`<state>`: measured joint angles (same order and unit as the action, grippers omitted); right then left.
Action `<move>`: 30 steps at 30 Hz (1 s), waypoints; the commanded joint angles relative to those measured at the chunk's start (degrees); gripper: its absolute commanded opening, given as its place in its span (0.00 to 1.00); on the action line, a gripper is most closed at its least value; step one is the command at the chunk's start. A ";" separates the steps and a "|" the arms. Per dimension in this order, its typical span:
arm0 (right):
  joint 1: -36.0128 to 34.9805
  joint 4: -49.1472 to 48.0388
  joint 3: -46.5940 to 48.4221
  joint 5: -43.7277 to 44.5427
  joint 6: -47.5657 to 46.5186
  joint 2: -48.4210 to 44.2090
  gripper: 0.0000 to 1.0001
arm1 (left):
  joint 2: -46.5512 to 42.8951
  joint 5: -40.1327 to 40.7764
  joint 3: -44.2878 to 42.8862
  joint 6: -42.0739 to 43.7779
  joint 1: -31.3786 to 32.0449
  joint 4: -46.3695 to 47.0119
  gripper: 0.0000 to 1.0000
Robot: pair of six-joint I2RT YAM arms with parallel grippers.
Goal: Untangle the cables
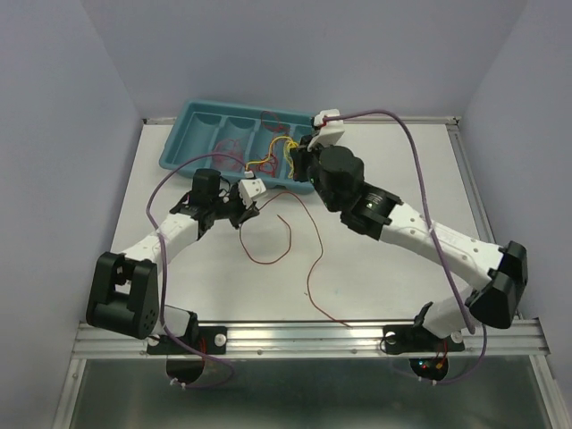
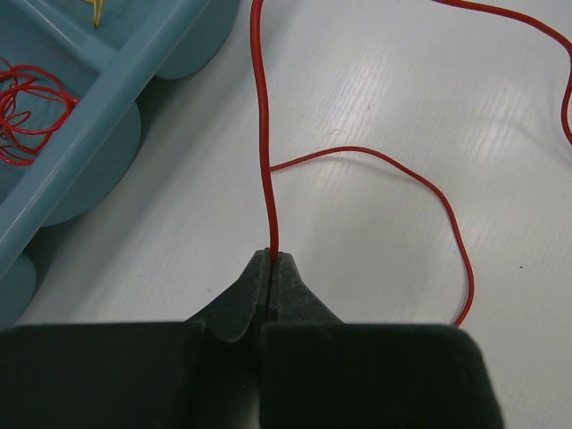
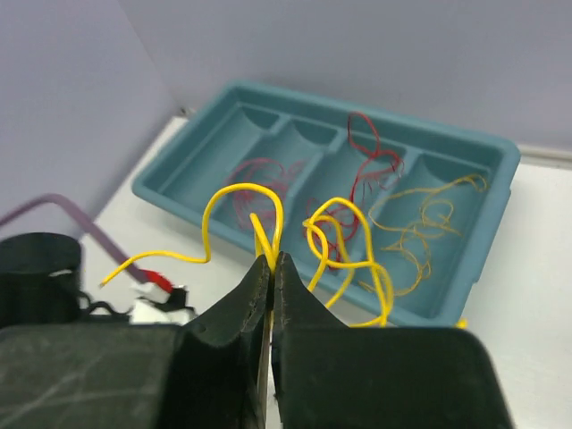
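Left gripper (image 2: 271, 259) pinched on red cable (image 2: 263, 134) running ahead of jaws, right gripper (image 3: 271, 264) clamped on yellow cable (image 3: 241, 192), teal tray (image 3: 487, 147) beyond.

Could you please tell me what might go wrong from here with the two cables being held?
1. The right gripper pinches the yellow cable at a tight loop; pulling could tighten its curls into a knot.
2. The left gripper holds the red cable, whose long slack lies looped on the table and may cross itself again.
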<state>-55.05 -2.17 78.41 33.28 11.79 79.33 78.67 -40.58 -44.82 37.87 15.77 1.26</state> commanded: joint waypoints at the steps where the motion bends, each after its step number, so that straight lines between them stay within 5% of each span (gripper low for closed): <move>1: 7.38 0.14 9.90 -3.72 4.36 4.59 0.01 | -2.12 -1.70 0.78 0.37 0.23 1.47 0.00; 8: 16.63 1.91 15.71 -15.51 12.54 19.62 0.01 | -1.86 -1.79 0.78 0.28 0.40 1.47 0.00; 17: 21.03 5.94 26.33 -19.39 14.84 38.76 0.00 | -2.82 -1.61 0.96 0.19 0.31 1.38 0.00; 30: 22.62 20.36 31.53 -1.55 19.24 49.95 0.01 | -3.09 -1.52 0.96 0.01 0.40 1.38 0.00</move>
<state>-32.97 14.50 105.27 23.83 30.02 129.01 77.80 -40.91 -44.47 37.85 15.81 1.50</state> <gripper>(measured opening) 0.028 0.029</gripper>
